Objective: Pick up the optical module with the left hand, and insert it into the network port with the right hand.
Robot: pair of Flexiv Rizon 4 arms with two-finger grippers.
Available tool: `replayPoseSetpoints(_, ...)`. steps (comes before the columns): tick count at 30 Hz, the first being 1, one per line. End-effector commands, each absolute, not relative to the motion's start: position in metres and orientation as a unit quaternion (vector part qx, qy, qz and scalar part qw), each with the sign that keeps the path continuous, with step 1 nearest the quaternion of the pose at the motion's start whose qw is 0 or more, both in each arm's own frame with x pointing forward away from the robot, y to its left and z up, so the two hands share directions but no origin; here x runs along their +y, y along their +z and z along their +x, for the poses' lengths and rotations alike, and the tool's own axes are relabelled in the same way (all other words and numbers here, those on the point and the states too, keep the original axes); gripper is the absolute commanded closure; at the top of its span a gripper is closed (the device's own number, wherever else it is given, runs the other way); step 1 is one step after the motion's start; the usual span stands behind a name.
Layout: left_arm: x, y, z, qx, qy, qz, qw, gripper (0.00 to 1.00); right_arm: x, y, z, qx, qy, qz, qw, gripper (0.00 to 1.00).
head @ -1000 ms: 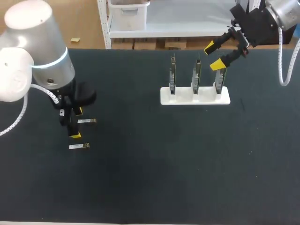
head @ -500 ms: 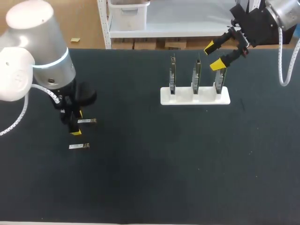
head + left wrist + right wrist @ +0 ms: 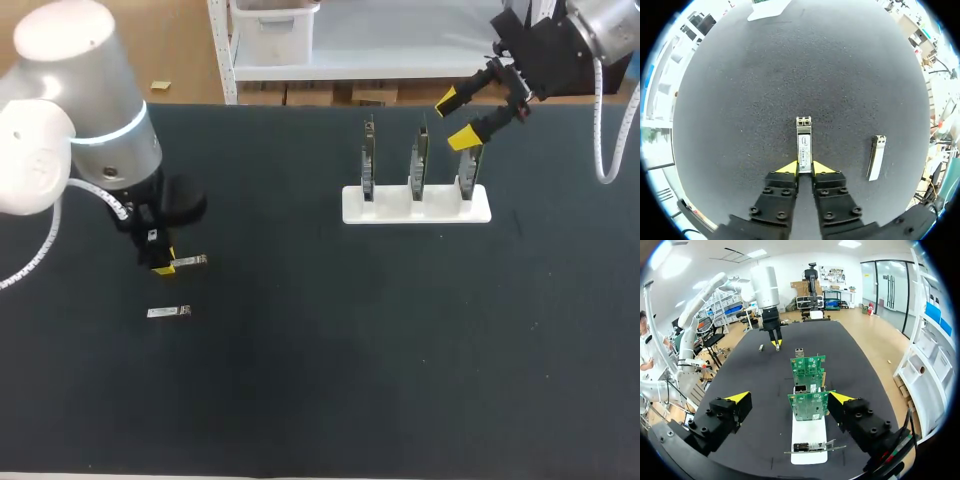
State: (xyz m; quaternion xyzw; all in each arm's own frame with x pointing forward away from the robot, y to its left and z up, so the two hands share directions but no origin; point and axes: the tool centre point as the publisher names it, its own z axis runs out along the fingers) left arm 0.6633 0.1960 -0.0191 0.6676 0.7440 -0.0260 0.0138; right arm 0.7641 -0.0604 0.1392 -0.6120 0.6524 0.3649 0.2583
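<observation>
Your left gripper (image 3: 805, 167) was pinched tight on one end of the optical module (image 3: 803, 139), a slim silver bar with a white label, your right gripper (image 3: 457, 118) gaped wide, holding nothing

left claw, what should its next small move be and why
Probably a straight lift: the left claw looks shut on one end of the optical module, which lies flat on the table, and the second module lies apart beside it.
</observation>
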Motion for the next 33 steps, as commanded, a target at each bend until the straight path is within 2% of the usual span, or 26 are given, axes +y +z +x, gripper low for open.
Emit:
replayPoseSetpoints(1,0.195,-0.019,0.666,0.743,-0.027,0.668,0.014,1.00,-0.060,0.139,0.765,0.652,0.365,-0.612,0.258,0.00)
replayPoseSetpoints(14,0.194,0.004,0.685,0.775,-0.035,0.628,0.064,1.00,-0.060,0.139,0.765,0.652,0.365,-0.612,0.258,0.00)
replayPoseSetpoints(24,0.195,0.057,0.720,0.821,-0.118,0.519,0.208,1.00,-0.060,0.139,0.765,0.652,0.365,-0.612,0.258,0.00)
replayPoseSetpoints(33,0.179,0.108,0.763,0.833,-0.140,0.438,0.308,1.00,-0.060,0.139,0.765,0.652,0.365,-0.612,0.258,0.00)
